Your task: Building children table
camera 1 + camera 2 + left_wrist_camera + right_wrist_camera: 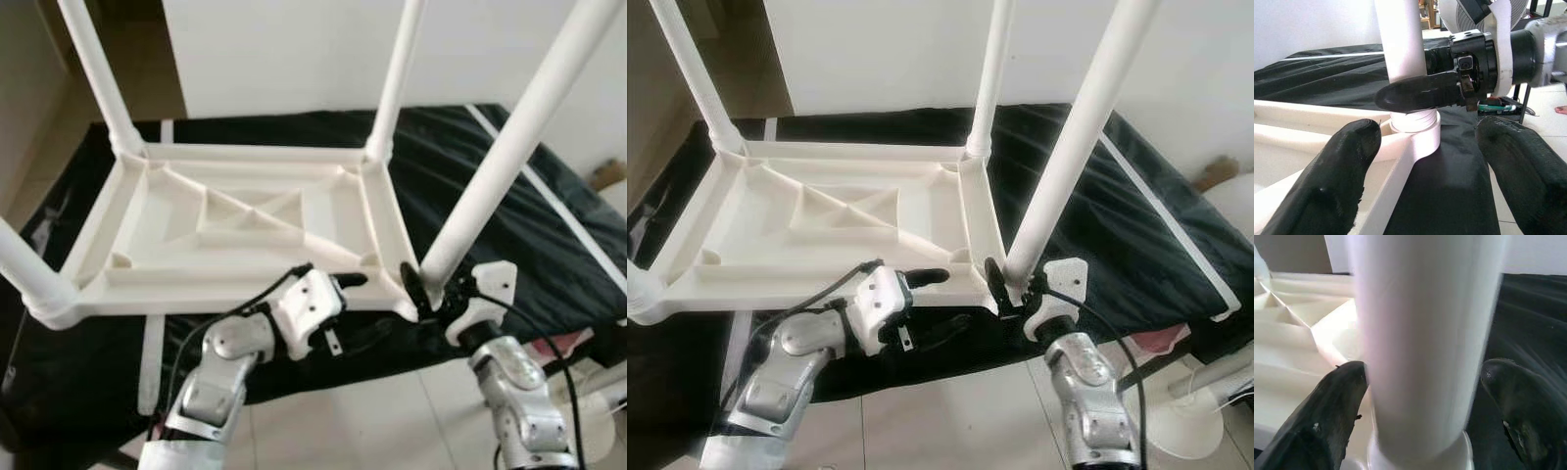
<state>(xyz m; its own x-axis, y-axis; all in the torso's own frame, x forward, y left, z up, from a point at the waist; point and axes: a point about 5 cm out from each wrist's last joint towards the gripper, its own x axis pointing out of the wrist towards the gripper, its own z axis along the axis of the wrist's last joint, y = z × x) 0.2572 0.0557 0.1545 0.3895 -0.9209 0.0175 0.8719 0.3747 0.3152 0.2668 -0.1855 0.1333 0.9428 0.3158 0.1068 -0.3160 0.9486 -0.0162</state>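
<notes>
Right gripper at the last leg of an upturned white plastic children's table.

The ribbed white plastic tabletop lay upside down on a black-sheeted table, four round legs standing up. The right gripper had its fingers either side of the near white tubular leg just above its socket; whether they pinched it I could not tell. The left gripper hung spread wide at the rim. The plastic looked light, stiff and slippery, so a low hold near the socket seemed safest.
</notes>
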